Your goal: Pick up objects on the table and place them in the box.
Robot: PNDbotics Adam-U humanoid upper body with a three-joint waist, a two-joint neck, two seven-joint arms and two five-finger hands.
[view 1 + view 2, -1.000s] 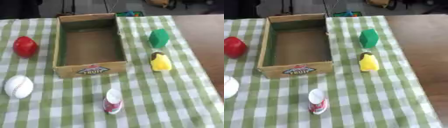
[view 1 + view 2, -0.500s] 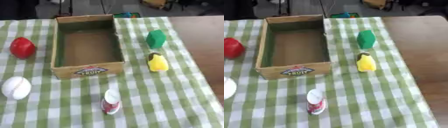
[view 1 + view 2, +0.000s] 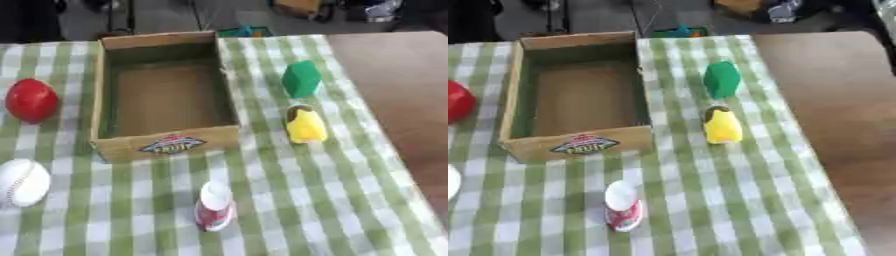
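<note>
An open cardboard box with a fruit label on its front stands on the green checked cloth, and nothing lies inside it. To its left lies a red round object; below that, at the left edge, a white baseball. Right of the box sit a green block-like object and, just in front of it, a yellow object with a dark tip. A small red and white bottle lies in front of the box. Part of the right hand shows at the top right edge of the right eye view.
The cloth ends at the right, where bare brown tabletop begins. Beyond the far table edge is dark floor with a small teal thing and other clutter.
The whole picture has shifted slightly, so the camera has moved. The objects keep their places relative to each other.
</note>
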